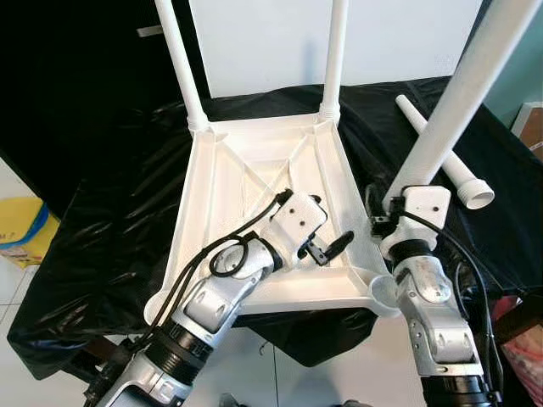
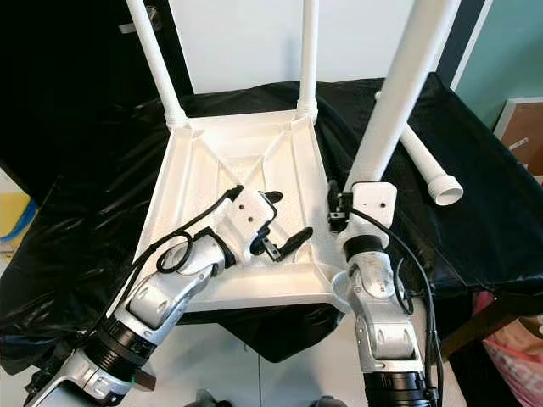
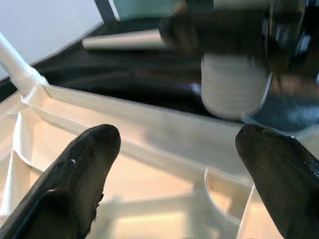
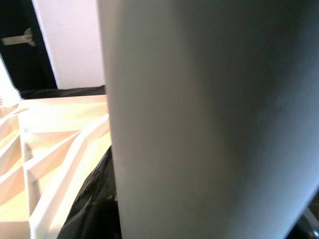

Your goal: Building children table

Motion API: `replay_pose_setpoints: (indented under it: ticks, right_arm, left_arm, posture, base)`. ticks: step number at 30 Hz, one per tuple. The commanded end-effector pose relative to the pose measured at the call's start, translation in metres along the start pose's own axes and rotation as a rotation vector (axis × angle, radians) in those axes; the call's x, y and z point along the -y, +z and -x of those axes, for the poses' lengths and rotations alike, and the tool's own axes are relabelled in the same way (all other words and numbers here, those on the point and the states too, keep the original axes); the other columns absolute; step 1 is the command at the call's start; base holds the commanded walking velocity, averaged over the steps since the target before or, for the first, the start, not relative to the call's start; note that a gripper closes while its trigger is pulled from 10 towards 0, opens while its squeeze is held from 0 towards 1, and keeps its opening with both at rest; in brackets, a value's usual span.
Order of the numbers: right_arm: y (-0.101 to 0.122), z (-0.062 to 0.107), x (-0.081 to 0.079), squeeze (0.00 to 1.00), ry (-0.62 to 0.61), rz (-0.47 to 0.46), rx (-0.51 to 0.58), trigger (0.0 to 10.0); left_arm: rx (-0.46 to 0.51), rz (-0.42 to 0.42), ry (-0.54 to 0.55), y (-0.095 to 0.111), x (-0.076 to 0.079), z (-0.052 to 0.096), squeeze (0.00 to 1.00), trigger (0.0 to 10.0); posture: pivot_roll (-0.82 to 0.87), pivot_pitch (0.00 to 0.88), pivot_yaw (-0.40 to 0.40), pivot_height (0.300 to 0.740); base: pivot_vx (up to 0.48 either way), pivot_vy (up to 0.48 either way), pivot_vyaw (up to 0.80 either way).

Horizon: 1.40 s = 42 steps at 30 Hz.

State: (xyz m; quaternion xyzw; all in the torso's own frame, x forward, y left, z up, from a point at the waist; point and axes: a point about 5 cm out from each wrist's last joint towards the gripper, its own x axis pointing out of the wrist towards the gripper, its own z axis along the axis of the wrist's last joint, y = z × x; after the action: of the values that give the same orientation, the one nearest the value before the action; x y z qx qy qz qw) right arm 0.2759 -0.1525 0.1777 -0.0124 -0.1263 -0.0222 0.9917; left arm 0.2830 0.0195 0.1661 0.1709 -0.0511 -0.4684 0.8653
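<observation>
A white plastic table top lies upside down on a black-covered surface. Two white legs stand upright in its far corners. My right gripper is shut on a third leg, held tilted just beyond the table top's right rim. This leg is seen close up in the right wrist view. My left gripper hovers open over the ribbed underside, near its right rim. In the left wrist view its fingers stand wide apart. A fourth leg lies loose on the cloth to the right.
The black cloth drapes over the surface's edges down to a white tiled floor. A yellow and blue bag sits on the floor at left. A cardboard box stands at the far right, and something pink lies at lower right.
</observation>
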Motion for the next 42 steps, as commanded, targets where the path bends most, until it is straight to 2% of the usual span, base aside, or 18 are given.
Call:
replay_pose_setpoints:
  ticks: [1, 9, 11, 16, 20, 22, 28, 30, 34, 37, 42]
  right_arm:
    - [0.002, 0.002, -0.002, 0.00, 0.001, 0.000, 0.012, 10.0]
    - [0.000, 0.007, -0.002, 0.00, -0.009, 0.004, 0.000, 10.0]
    - [0.000, 0.007, -0.001, 0.00, -0.014, 0.005, -0.004, 10.0]
    - [-0.001, 0.007, -0.001, 0.00, -0.016, 0.006, -0.007, 10.0]
    - [-0.001, 0.006, -0.001, 0.00, -0.017, 0.007, -0.014, 10.0]
    - [-0.001, 0.006, -0.001, 0.00, -0.017, 0.007, -0.014, 10.0]
    - [-0.002, 0.003, -0.003, 0.00, -0.004, 0.003, -0.017, 10.0]
    - [-0.002, 0.003, -0.003, 0.00, -0.003, 0.003, -0.017, 10.0]
    - [-0.001, 0.002, -0.002, 0.00, -0.003, 0.005, -0.015, 10.0]
    - [-0.001, 0.002, -0.001, 0.00, -0.008, 0.007, -0.014, 10.0]
    - [0.000, 0.004, -0.001, 0.00, -0.015, 0.006, -0.014, 10.0]
  left_arm:
    - [-0.033, -0.028, -0.010, -0.006, 0.002, 0.000, 0.00, 10.0]
    - [-0.139, -0.124, -0.038, -0.025, 0.007, 0.002, 0.00, 10.0]
    - [-0.202, -0.182, -0.017, -0.034, -0.001, 0.005, 0.00, 10.0]
    - [-0.223, -0.187, -0.003, -0.037, -0.005, 0.006, 0.00, 10.0]
    - [-0.269, -0.228, 0.016, -0.045, -0.016, 0.015, 0.00, 10.0]
    - [-0.269, -0.228, 0.016, -0.045, -0.016, 0.015, 0.00, 10.0]
    - [-0.380, -0.340, 0.039, -0.063, -0.047, 0.041, 0.00, 10.0]
    - [-0.392, -0.353, 0.039, -0.065, -0.051, 0.044, 0.00, 10.0]
    - [-0.454, -0.444, 0.065, -0.069, -0.073, 0.058, 0.00, 10.0]
    - [-0.433, -0.440, 0.100, -0.062, -0.081, 0.057, 0.00, 10.0]
    - [-0.343, -0.406, 0.133, -0.043, -0.078, 0.046, 0.00, 10.0]
  posture:
    - [-0.17, 0.104, 0.086, 0.740]
    - [-0.17, 0.111, 0.097, 0.740]
    - [-0.17, 0.111, 0.097, 0.740]
    - [-0.17, 0.116, 0.095, 0.740]
    - [-0.16, 0.121, 0.085, 0.740]
    - [-0.16, 0.121, 0.085, 0.740]
    - [-0.14, 0.126, 0.076, 0.740]
    - [-0.14, 0.126, 0.076, 0.740]
    - [-0.15, 0.130, 0.082, 0.740]
    - [-0.15, 0.130, 0.085, 0.740]
    - [-0.16, 0.130, 0.090, 0.740]
  base:
    - [0.000, 0.000, 0.00]
    - [0.000, 0.000, 0.00]
    - [0.000, 0.000, 0.00]
    - [0.000, 0.000, 0.00]
    - [0.000, 0.000, 0.00]
    - [0.000, 0.000, 0.00]
    - [0.000, 0.000, 0.00]
    - [0.000, 0.000, 0.00]
    - [0.000, 0.000, 0.00]
    - [0.000, 0.000, 0.00]
    - [0.000, 0.000, 0.00]
